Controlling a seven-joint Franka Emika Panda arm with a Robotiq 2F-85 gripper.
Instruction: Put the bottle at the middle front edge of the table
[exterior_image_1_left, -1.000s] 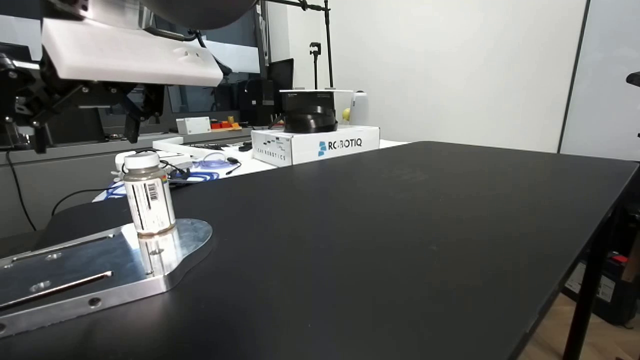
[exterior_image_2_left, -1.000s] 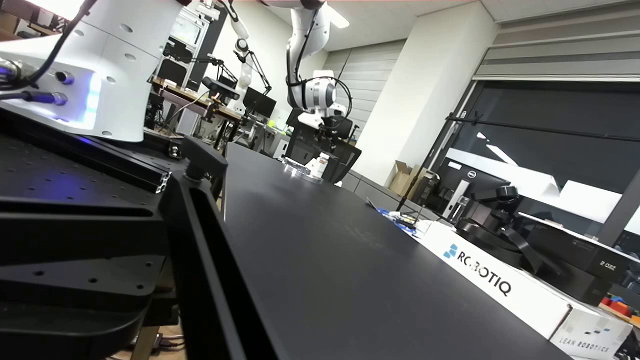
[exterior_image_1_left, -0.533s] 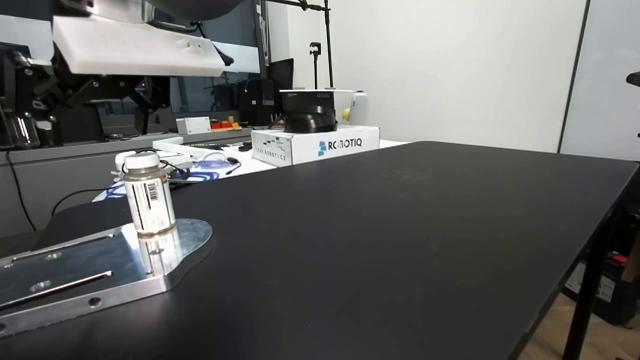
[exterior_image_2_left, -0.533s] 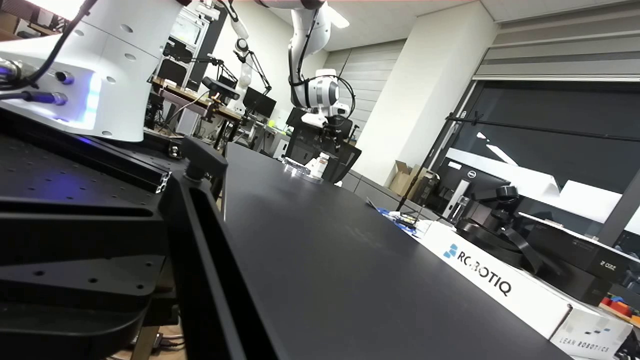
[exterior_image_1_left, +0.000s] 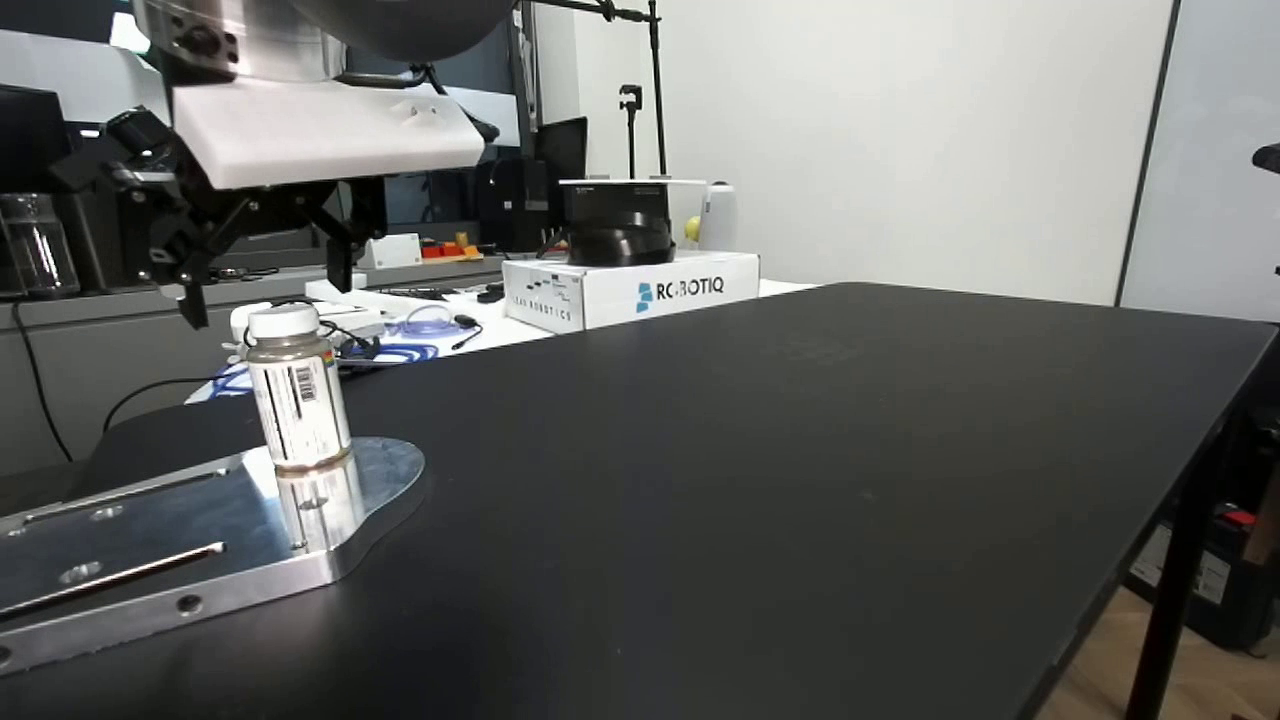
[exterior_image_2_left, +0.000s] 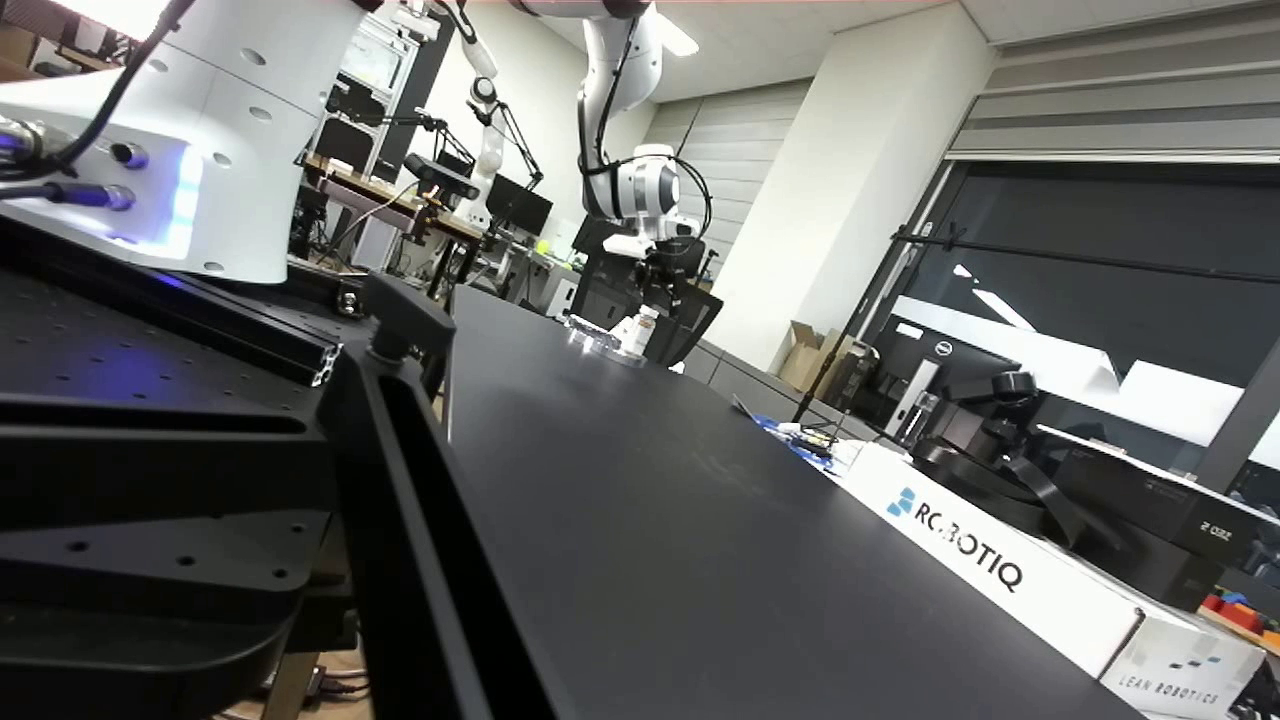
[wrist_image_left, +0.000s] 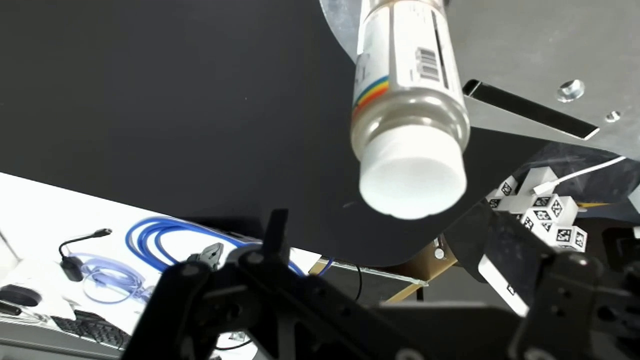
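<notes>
The bottle (exterior_image_1_left: 300, 405), with a white cap and printed label, stands upright on the shiny metal plate (exterior_image_1_left: 170, 540) on the black table (exterior_image_1_left: 760, 500). It shows small at the far end in an exterior view (exterior_image_2_left: 640, 328) and large in the wrist view (wrist_image_left: 407, 100), its cap toward the camera. My gripper (exterior_image_1_left: 270, 292) is open and empty, just above the cap, with its fingers apart to either side in that exterior view. In the wrist view the gripper (wrist_image_left: 397, 230) has its fingers wide apart beyond the cap, not touching the bottle.
A white and blue box (exterior_image_1_left: 670, 285) with black gear on top stands beyond the table's side. Blue cables (wrist_image_left: 165, 240) lie on a white surface beside the table. White marker cubes (wrist_image_left: 550, 215) show past the table's rounded corner. A black clamp (exterior_image_2_left: 400, 330) stands at the table's edge.
In an exterior view my gripper has moved right, rising slightly at first and then lowering, and now sits over the bottle. It stays open. The bottle and plate have not moved.
</notes>
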